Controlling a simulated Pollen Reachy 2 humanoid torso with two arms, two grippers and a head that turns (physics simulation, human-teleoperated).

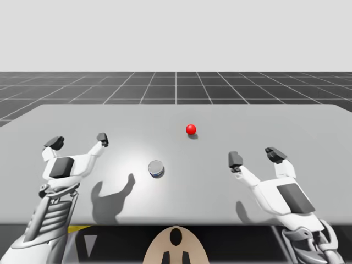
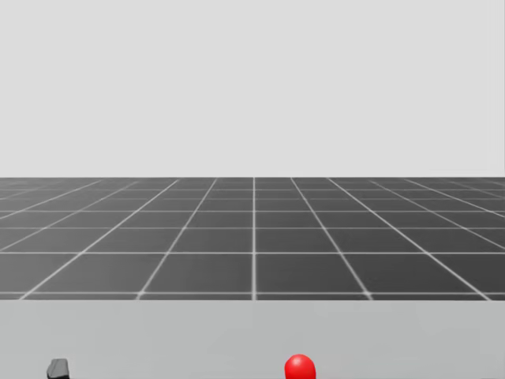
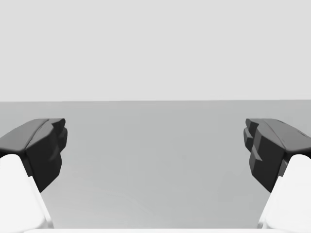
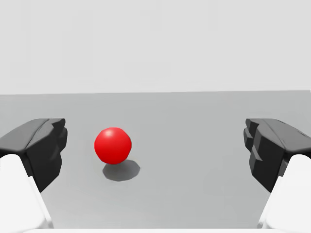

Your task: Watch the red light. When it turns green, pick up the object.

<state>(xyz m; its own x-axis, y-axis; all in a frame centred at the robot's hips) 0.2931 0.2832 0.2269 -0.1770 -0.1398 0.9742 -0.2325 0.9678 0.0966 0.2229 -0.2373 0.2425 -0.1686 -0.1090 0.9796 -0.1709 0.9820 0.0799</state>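
No text, number or sign is legible; the small silver round can with a blue band [image 1: 156,168] shows no readable print.

Matt grey surface [image 1: 308,165], totally smooth. Smooth red light [image 1: 191,130], silvery metal-looking top on the little can [image 1: 155,168]. White plastic shells [image 1: 273,192] and matt black pads [image 3: 43,145] on left tool [image 1: 77,141] and right tool [image 1: 255,157].

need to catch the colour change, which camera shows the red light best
The right wrist view: the red light appears whole and large, ahead of my open right gripper. The high view shows the red light small, past the round can; the head view cuts it off at the lower edge.
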